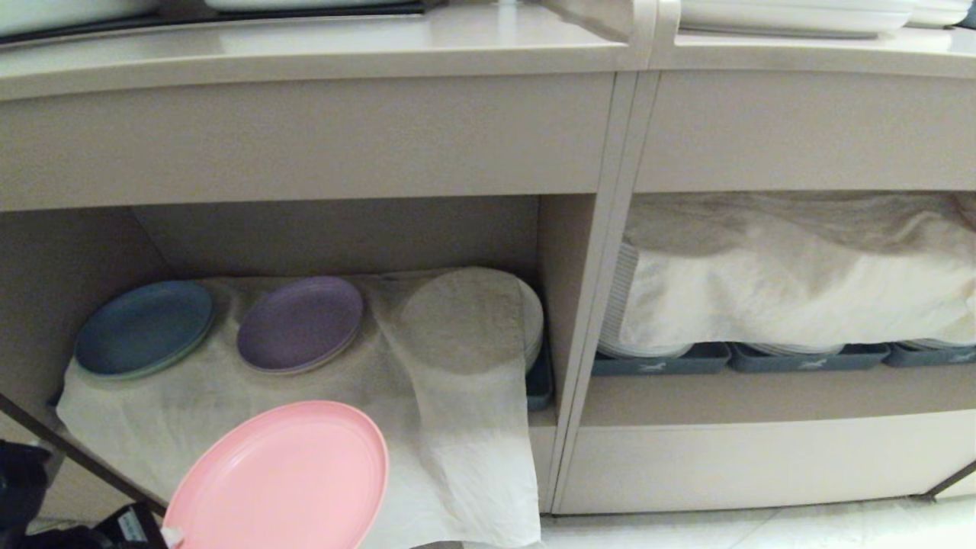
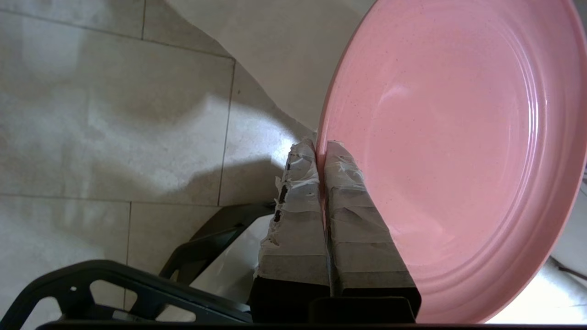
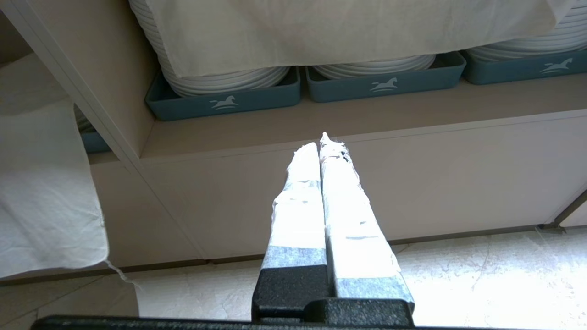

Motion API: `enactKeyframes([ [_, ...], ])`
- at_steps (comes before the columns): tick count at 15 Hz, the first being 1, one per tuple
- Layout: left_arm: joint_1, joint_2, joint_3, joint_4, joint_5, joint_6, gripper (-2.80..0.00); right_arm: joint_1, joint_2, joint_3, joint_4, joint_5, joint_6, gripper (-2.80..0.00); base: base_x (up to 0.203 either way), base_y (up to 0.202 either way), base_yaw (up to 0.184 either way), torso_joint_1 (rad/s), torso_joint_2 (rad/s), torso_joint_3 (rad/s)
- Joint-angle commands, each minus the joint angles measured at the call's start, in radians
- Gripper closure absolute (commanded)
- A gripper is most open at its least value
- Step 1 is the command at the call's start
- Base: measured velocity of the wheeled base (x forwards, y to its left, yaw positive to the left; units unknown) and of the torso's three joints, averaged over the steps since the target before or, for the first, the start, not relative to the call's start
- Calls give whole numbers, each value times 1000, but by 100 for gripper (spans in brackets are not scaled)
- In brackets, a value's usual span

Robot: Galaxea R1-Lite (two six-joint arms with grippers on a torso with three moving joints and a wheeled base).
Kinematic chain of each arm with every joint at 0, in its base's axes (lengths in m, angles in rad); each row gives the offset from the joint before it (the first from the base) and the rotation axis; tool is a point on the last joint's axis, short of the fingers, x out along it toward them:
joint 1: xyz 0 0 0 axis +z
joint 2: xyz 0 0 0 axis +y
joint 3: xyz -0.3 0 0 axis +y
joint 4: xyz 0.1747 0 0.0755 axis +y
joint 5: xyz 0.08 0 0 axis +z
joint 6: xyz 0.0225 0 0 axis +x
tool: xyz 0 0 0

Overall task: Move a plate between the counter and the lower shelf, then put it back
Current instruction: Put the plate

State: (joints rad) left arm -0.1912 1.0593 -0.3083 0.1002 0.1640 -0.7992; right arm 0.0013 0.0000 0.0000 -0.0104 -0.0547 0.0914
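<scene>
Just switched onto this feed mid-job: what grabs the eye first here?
The pink plate, pinched by its rim in the left gripper, held out in front of the lower shelf. Behind it, a purple plate and a blue plate sit on the draped white cloth.

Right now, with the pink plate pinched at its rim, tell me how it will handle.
The pink plate looks stiff, holding flat from one edge grip. The left gripper pinches only its smooth rim, so it may slip or pivot. Probably light.
</scene>
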Motion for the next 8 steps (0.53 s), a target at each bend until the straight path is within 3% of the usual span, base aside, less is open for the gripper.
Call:
enactKeyframes([
  [1, 61, -7, 3, 8, -25, 28, 0, 0, 0, 0, 0, -1, 1, 0, 0, 0, 0, 0, 0, 0],
  [3, 93, -27, 12, 11, -48, 80, 0, 0, 0, 0, 0, -1, 1, 0, 0, 0, 0, 0, 0, 0],
  [8, 90, -38, 14, 13, -52, 83, 0, 0, 0, 0, 0, -1, 1, 0, 0, 0, 0, 0, 0, 0],
])
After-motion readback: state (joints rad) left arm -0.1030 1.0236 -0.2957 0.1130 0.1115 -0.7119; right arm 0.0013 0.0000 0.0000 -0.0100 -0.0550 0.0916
